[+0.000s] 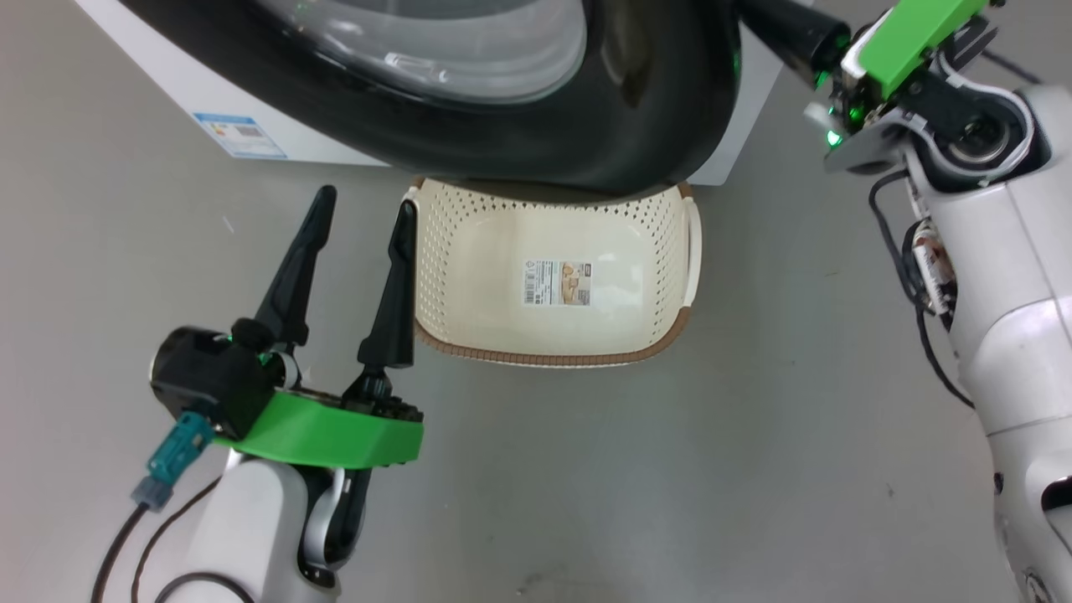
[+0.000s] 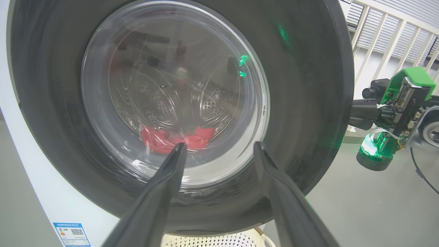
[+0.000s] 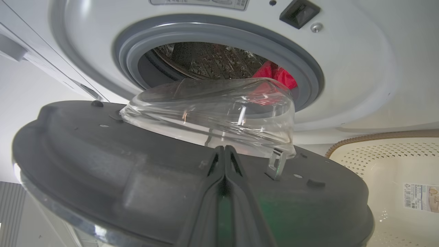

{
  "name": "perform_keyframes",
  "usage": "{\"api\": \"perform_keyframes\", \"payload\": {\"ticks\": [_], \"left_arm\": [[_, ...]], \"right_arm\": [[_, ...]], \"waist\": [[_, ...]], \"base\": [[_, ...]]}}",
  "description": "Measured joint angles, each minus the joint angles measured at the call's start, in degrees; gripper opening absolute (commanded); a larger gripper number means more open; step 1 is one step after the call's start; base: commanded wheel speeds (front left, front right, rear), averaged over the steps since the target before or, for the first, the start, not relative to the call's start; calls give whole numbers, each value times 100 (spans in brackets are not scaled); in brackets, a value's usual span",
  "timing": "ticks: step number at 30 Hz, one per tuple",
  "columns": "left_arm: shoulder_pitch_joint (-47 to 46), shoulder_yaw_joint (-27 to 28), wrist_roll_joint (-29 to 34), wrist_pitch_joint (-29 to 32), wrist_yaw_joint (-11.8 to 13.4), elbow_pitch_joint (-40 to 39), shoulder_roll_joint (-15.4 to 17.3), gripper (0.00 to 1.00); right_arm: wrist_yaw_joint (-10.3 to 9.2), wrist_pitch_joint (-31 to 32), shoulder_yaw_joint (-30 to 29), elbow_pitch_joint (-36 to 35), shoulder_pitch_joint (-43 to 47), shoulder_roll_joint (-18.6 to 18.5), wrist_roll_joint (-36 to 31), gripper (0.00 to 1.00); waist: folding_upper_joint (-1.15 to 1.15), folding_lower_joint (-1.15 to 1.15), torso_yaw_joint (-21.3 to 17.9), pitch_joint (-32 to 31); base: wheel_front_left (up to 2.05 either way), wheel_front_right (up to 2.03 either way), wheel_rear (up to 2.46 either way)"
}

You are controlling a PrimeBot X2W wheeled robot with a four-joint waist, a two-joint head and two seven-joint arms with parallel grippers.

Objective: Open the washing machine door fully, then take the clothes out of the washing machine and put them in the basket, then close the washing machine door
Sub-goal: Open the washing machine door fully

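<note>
Grey floor (image 1: pixel 754 469) carries the basket (image 1: pixel 645 251) and the washing machine (image 1: pixel 167 88).

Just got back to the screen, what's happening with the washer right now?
The right gripper, fingers shut, is tucked behind the washing machine door, against its inner face, apparently to push it wider; the door stands partly open. The clothes lie in the drum of the washing machine. The left gripper hangs open beside the basket, which holds no clothes and sits on the floor under the door.
</note>
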Motion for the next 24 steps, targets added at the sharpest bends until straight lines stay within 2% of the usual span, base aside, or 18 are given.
{"api": "perform_keyframes", "payload": {"ticks": [16, 18, 19, 20, 21, 22, 24], "left_arm": [[232, -12, -1, 0, 24, 183, 2, 100], [249, -12, -2, 0, 45, 214, 2, 100], [261, -11, -3, 0, 52, 222, 2, 100], [283, -11, -4, 0, 55, 231, 2, 100], [313, -10, -10, 0, 56, 241, 2, 100], [347, -8, -10, 0, 56, 250, 3, 100], [386, 4, -10, 0, 56, 274, 3, 100]], "right_arm": [[-1, 36, 155, -33, 348, 88, 104, 0], [0, -120, 216, -10, 363, 80, 11, 0], [0, -253, 255, -9, 377, 80, -71, 13], [0, -396, 285, -11, 408, 79, -142, 47], [0, -559, 322, -11, 446, 74, -248, 87], [0, -758, 376, -16, 489, 62, -413, 100], [0, -1146, 534, -64, 586, 4, -730, 100]], "waist": [[0, 0, -105, -349], [0, 0, -110, -386], [0, 0, -113, -406], [0, 0, -115, -425], [0, 0, -118, -444], [0, 0, -121, -461], [0, 0, -135, -493]], "base": [[0, 0, 0], [0, 0, 0], [0, 0, 0], [0, 0, 0], [0, 0, 0], [0, 0, 0], [0, 0, 0]]}}
